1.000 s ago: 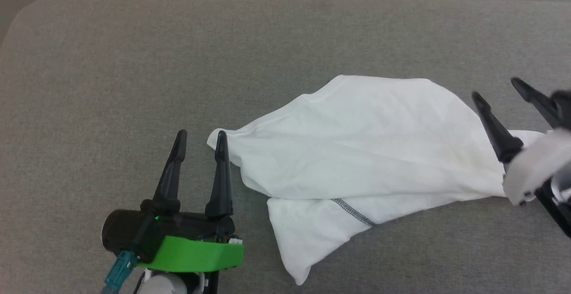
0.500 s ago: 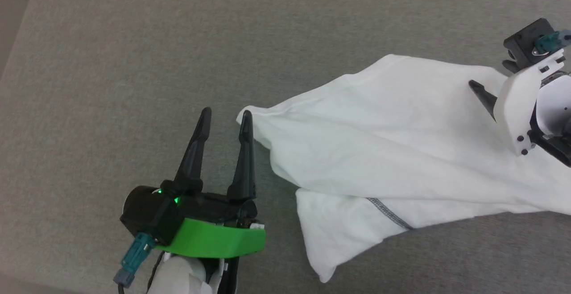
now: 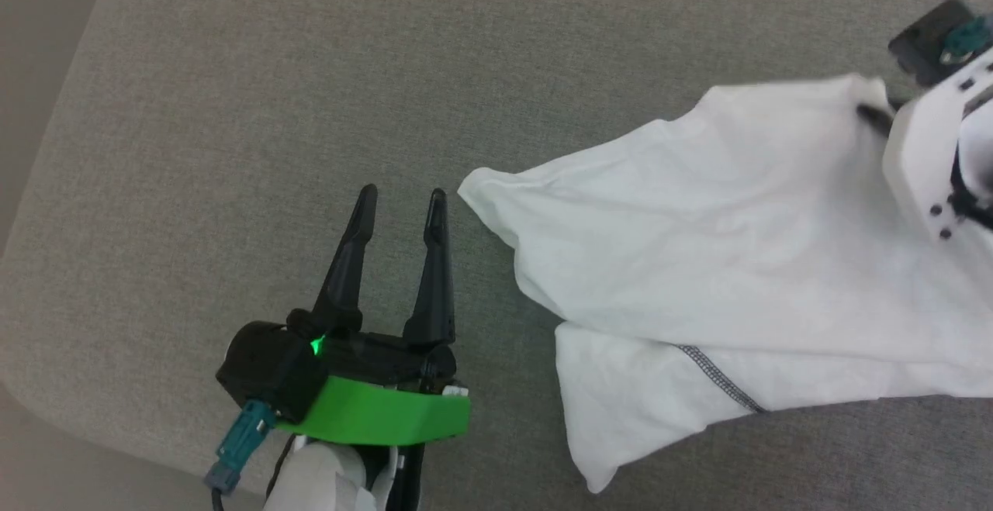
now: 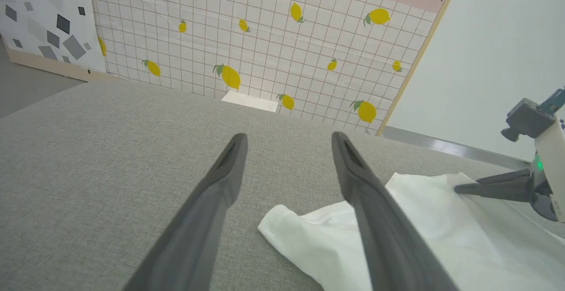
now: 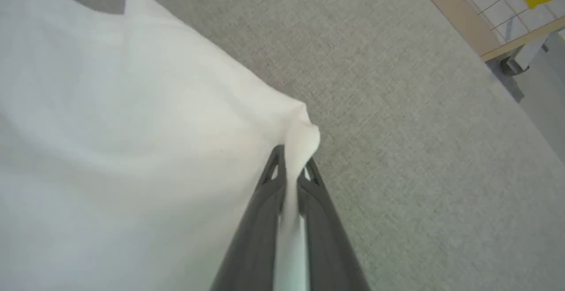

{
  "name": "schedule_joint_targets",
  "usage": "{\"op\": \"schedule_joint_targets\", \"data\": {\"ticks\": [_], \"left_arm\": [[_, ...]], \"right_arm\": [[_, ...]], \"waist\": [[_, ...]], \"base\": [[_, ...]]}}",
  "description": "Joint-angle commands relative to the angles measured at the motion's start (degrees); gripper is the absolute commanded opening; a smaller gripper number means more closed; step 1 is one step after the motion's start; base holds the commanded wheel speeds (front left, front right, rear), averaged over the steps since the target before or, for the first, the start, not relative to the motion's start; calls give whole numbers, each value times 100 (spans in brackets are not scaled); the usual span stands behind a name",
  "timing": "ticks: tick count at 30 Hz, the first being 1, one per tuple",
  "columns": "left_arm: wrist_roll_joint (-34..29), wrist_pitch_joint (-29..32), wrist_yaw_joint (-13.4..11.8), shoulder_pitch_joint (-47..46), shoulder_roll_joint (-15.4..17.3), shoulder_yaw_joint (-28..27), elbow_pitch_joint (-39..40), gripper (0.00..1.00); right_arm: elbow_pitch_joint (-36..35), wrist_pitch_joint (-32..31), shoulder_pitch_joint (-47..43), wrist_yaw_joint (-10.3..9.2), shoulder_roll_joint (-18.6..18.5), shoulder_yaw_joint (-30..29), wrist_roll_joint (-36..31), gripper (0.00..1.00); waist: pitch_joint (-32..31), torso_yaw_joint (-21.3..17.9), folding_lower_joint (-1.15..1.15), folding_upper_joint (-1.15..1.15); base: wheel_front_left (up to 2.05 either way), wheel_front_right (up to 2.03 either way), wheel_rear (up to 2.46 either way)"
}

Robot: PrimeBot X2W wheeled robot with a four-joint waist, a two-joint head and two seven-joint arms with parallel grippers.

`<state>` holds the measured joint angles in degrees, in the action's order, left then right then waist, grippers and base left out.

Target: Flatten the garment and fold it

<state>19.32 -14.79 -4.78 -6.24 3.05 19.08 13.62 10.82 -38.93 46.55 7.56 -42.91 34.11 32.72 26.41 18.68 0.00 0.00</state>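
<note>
Early stage: shirt (image 3: 698, 247) lies crumpled, no fold made; right gripper (image 5: 291, 164) clamps its far-right corner, left gripper (image 3: 403, 193) gapes wide, empty.

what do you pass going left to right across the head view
grey table → left gripper, open → white shirt, starting at its pointed corner → right gripper, shut on the shirt's upper right corner
</note>
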Motion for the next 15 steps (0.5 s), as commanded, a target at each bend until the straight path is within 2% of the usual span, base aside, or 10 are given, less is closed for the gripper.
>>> {"op": "schedule_joint_targets", "data": {"ticks": [1, 8, 13, 15], "left_arm": [[40, -21, -25, -59, -17, 7, 22, 100], [118, -21, -15, -166, -17, 168, 102, 100], [221, -21, -31, -268, -17, 354, 74, 100], [245, -21, -42, -288, -17, 403, 62, 100]], "right_arm": [[8, 147, 302, -8, -29, -26, -128, 0], [320, 634, 1491, -8, -204, -326, -789, 0], [944, 1094, 2108, -8, -439, -669, -1689, 0], [1176, 1258, 2138, -8, -415, -846, -1936, 0]], "waist": [[25, 34, 0, 0], [306, 275, 0, 0], [509, 571, 0, 0], [547, 638, 0, 0]], "base": [[0, 0, 0], [0, 0, 0], [0, 0, 0], [0, 0, 0]]}}
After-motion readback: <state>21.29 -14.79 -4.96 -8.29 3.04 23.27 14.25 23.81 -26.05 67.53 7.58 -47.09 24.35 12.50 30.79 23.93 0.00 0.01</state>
